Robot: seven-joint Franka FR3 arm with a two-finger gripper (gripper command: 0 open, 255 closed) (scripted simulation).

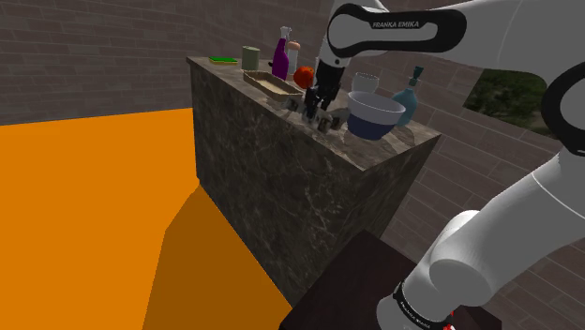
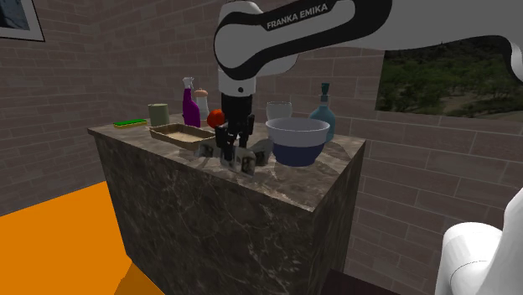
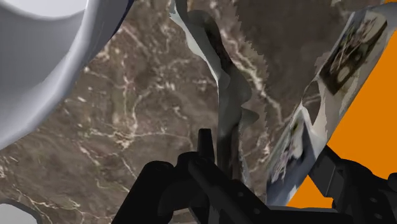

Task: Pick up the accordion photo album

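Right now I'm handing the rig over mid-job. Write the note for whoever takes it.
Gripper: open, low over the counter, astride the album folds.
Album: standing zigzag on the counter, beside the bowl, not lifted.
Done: approach. Left: close on a fold, lift clear.

Counter (image 1: 309, 178): dark brown marble, pale veining. Floor (image 1: 84, 206): flat orange. Bowl (image 2: 295, 149): blue outside, white inside. Accordion photo album (image 3: 343, 51): grey-white panels bearing sepia prints. Far bottle (image 1: 280, 58): purple. Walls (image 1: 94, 56): grey brick. Gripper (image 2: 228, 147): black.
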